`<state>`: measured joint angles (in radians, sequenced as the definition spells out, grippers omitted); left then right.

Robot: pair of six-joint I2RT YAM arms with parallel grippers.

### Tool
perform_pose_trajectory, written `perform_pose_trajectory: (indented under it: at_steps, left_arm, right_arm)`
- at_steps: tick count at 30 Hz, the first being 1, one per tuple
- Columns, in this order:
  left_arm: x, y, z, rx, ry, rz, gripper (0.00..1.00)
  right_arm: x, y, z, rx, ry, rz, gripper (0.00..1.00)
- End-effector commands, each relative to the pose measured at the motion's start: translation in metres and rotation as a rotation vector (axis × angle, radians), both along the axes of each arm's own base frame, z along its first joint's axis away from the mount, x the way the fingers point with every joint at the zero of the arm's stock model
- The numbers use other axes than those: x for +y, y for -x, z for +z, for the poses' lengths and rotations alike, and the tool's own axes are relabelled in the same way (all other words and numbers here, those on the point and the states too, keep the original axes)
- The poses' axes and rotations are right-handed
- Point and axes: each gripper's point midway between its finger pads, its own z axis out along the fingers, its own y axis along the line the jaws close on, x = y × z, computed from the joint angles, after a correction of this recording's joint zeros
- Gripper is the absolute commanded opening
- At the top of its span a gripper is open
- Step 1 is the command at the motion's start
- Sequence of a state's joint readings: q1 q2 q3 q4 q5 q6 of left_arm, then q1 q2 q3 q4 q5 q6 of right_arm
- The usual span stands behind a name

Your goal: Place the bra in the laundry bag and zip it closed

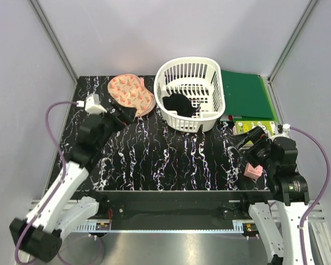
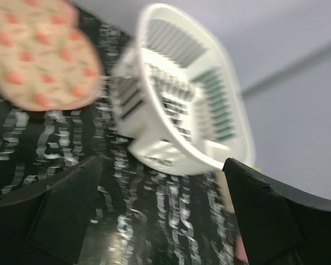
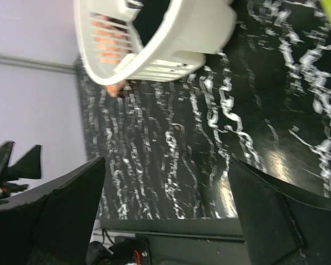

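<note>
The small, soft black fabric bra (image 1: 178, 105) lies crumpled on the floor of a white slotted plastic basket (image 1: 208, 83), which stands on the black, white-veined desk (image 1: 171, 160). The basket is ahead of the left jaws and off to their right, near but apart from them. From the right jaws it is ahead and to the left, well apart.

The rounded peach-pink fabric laundry bag (image 1: 131, 94) with its watermelon-slice print lies flat on the desk just ahead of the left jaws, beside the basket on its left. The top view does not settle whether the jaw tips touch its near edge; the left wrist view is blurred but shows the bag (image 2: 38, 55) clear of them, up and to their left.

The left arm (image 1: 71, 171) reaches forward over the desk, its jaws wide apart with only desk between them. The right arm (image 1: 284, 171) is folded back near the desk's right edge, its jaws likewise spread and holding nothing. A flat green board (image 1: 245, 94) lies ahead of the right jaws, beyond the basket's right side.
</note>
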<state>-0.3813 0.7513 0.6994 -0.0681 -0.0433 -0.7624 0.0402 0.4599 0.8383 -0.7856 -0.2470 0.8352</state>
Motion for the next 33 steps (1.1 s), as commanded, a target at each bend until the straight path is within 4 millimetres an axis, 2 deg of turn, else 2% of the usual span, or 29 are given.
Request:
perform_pose_trajectory:
  at_steps: [1, 2, 3, 4, 5, 6, 8, 9, 11, 12, 13, 14, 15, 16, 17, 18, 19, 23, 28, 33]
  left_arm:
    - [0.040, -0.038, -0.037, 0.263, -0.260, 0.148, 0.99]
    - [0.040, -0.053, -0.057, 0.340, -0.314, 0.126, 0.99]
    - [0.050, -0.060, -0.062, 0.385, -0.313, 0.154, 0.99]
    - [0.042, -0.068, -0.065, 0.402, -0.293, 0.086, 0.99]
    - [0.037, -0.081, -0.056, 0.379, -0.273, 0.048, 0.99]
    - [0.042, -0.100, -0.069, 0.403, -0.251, 0.051, 0.99]
    - [0.031, -0.122, -0.059, 0.364, -0.198, -0.005, 0.99]
    - [0.027, -0.141, -0.074, 0.383, -0.204, -0.021, 0.99]
    - [0.022, -0.163, -0.089, 0.409, -0.239, -0.031, 0.99]
    - [0.019, -0.179, -0.078, 0.391, -0.275, -0.033, 0.99]
    - [0.023, -0.194, -0.114, 0.471, -0.312, -0.016, 0.99]
    - [0.023, -0.204, -0.121, 0.481, -0.332, -0.013, 0.98]
    - [0.023, -0.216, -0.117, 0.470, -0.364, -0.023, 0.97]
    - [0.025, -0.226, -0.147, 0.529, -0.400, -0.015, 0.96]
    - [0.026, -0.231, -0.154, 0.543, -0.420, -0.019, 0.93]
    - [0.025, -0.240, -0.150, 0.536, -0.452, -0.029, 0.90]
    - [0.028, -0.244, -0.173, 0.580, -0.485, -0.026, 0.87]
    - [0.029, -0.248, -0.190, 0.617, -0.580, -0.018, 0.83]
    - [0.019, -0.249, -0.201, 0.620, -0.604, -0.044, 0.81]
    - [-0.003, -0.245, -0.198, 0.609, -0.569, -0.078, 0.76]
  right_arm:
    - [-0.028, 0.010, -0.020, 0.188, 0.163, -0.081, 1.00]
    - [-0.021, 0.010, -0.019, 0.198, 0.165, -0.028, 1.00]
    - [-0.018, 0.009, -0.012, 0.176, 0.209, 0.031, 1.00]
    - [-0.015, 0.008, -0.019, 0.238, 0.208, 0.065, 1.00]
    - [-0.012, 0.008, -0.020, 0.270, 0.199, 0.079, 1.00]
    - [-0.010, 0.006, -0.015, 0.282, 0.195, 0.090, 1.00]
    - [-0.005, 0.006, -0.025, 0.368, 0.209, 0.169, 1.00]
    - [-0.002, 0.006, -0.020, 0.366, 0.217, 0.205, 1.00]
    - [0.006, 0.008, -0.024, 0.407, 0.219, 0.296, 1.00]
    - [0.006, 0.007, -0.022, 0.403, 0.222, 0.304, 1.00]
    - [0.007, 0.007, -0.021, 0.399, 0.221, 0.314, 1.00]
    - [0.008, 0.006, -0.018, 0.379, 0.226, 0.327, 1.00]
    - [0.010, 0.005, -0.014, 0.358, 0.225, 0.339, 1.00]
    - [0.014, 0.004, -0.009, 0.330, 0.214, 0.359, 1.00]
    - [0.014, 0.003, -0.006, 0.318, 0.219, 0.367, 1.00]
    - [0.014, 0.002, -0.002, 0.304, 0.224, 0.368, 1.00]
    - [0.014, 0.002, -0.003, 0.310, 0.226, 0.365, 1.00]
    - [0.012, 0.002, -0.006, 0.331, 0.235, 0.361, 1.00]
    - [0.008, 0.002, -0.007, 0.336, 0.246, 0.339, 1.00]
    - [0.009, -0.001, -0.010, 0.351, 0.249, 0.353, 1.00]
